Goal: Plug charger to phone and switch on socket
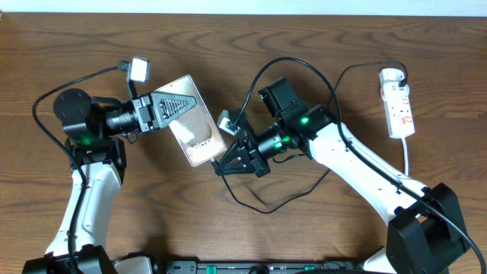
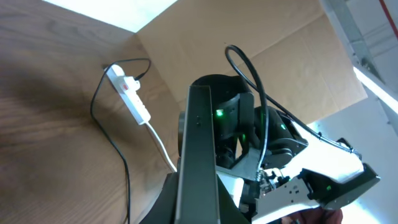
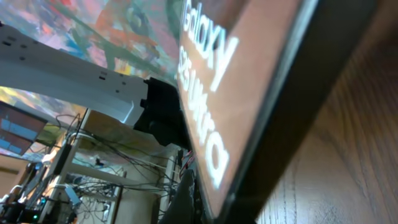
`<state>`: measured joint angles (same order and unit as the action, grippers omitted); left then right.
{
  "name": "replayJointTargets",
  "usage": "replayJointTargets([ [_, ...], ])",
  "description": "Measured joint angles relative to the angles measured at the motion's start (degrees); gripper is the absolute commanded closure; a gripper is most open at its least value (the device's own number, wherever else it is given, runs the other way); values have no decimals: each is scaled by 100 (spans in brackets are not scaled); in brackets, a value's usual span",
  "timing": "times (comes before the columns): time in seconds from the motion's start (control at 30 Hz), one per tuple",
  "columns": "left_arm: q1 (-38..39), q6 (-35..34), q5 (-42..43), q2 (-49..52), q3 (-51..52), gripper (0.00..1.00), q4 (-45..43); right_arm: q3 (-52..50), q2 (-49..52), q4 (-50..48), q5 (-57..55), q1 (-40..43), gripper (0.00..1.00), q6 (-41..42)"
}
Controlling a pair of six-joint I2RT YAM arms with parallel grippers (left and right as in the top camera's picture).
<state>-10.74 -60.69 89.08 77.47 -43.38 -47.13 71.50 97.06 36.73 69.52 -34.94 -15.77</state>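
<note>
Overhead view: the left gripper (image 1: 173,106) squeezes the phone (image 1: 199,135) tight, near the middle of the table (image 1: 319,30), a bit toward 10 o'clock. The right gripper (image 1: 232,161) is closed at the phone's 5 o'clock corner. The charger (image 1: 265,211) loops at 6 o'clock. The socket (image 1: 399,103) lies at 2 o'clock.

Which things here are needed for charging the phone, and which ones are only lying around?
Needed for the job: phone, charger, socket.
Not part of it: table, robot arm cables. I see no other loose things.
</note>
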Motion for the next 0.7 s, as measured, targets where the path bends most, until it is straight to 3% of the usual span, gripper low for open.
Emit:
replayJointTargets([
  [0.13,4,-299,63,-2,7,92,-603,0,0,-13,-11,0,99,17],
  [0.33,4,-463,68,-2,7,93,-684,0,0,-2,-13,0,99,17],
  [0.7,4,-48,68,-2,7,93,-688,0,0,155,-4,0,99,-98],
])
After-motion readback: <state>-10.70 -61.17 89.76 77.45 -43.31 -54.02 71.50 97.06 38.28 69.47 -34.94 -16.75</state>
